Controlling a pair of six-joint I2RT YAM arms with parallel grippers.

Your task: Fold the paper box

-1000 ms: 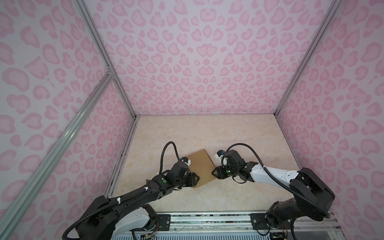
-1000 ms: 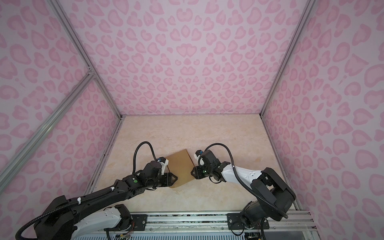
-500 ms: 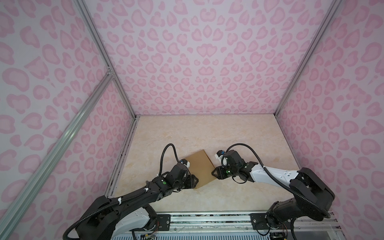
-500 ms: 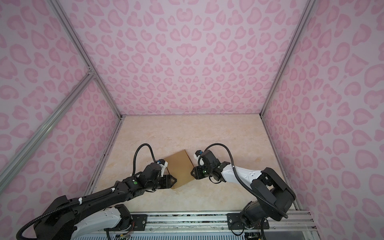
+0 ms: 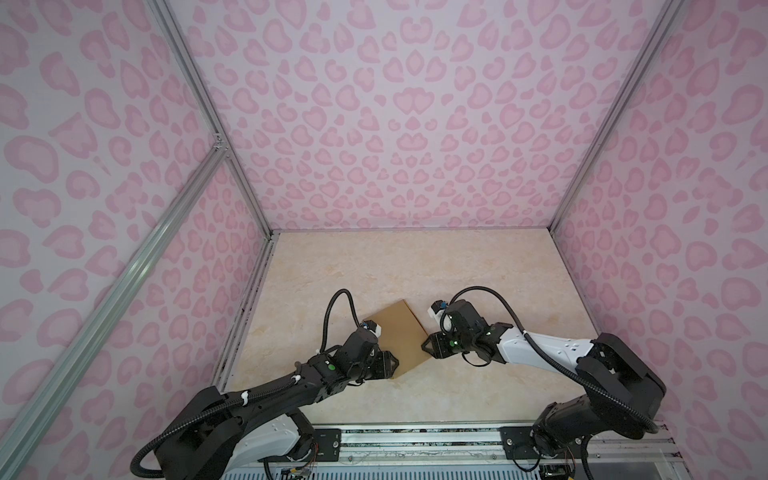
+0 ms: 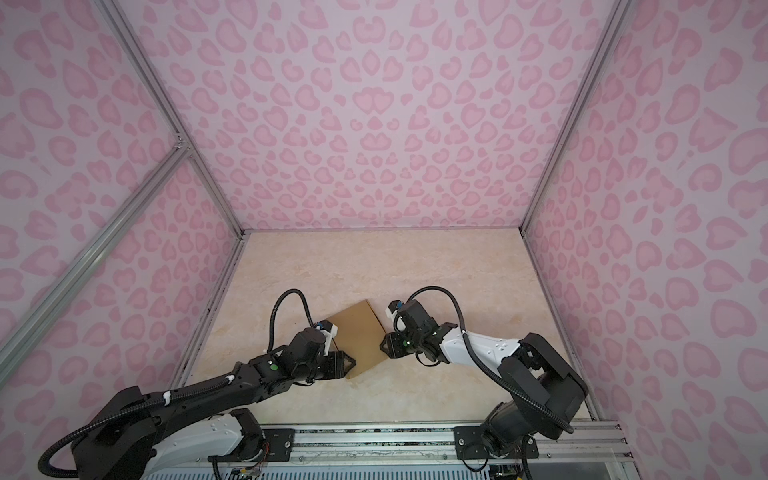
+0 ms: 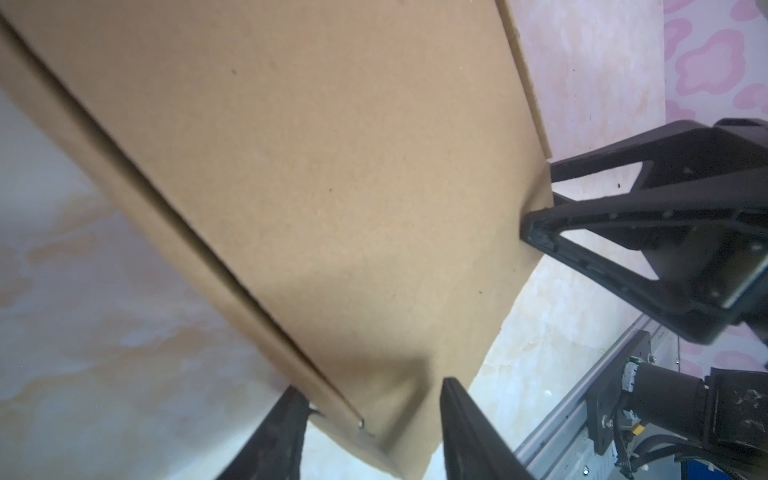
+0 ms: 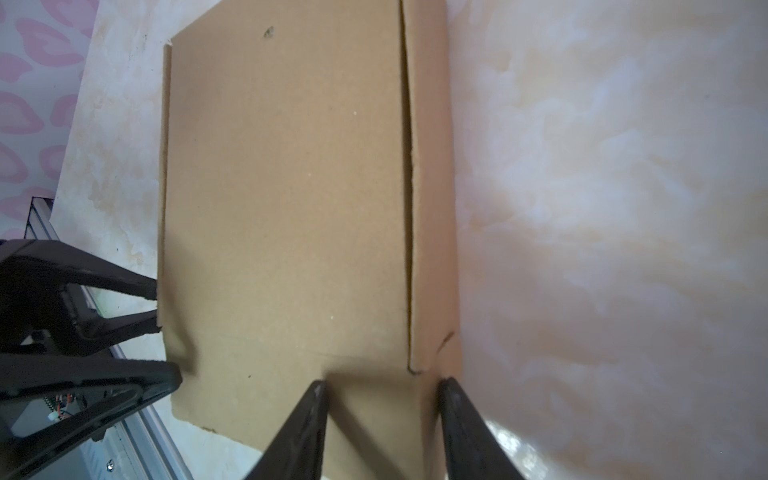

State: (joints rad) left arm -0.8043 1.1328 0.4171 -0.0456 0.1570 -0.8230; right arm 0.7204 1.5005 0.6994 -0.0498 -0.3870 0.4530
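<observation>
Far table [image 5: 415,257] free; box [image 5: 399,332] blocks ctr.

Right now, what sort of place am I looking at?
Likely an enclosed robot test cell: pink-patterned walls on aluminium framing, a left arm and right arm mounted on a base rail, a paper box, a marble-look tabletop.

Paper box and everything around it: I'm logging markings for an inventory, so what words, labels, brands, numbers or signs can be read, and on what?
No text can be read anywhere.
The paper box: plain brown cardboard, no print in any view.
The walls: pink blotch pattern only, no writing.
The left arm and the right arm: no legible marking; anything there is too small to tell.
</observation>
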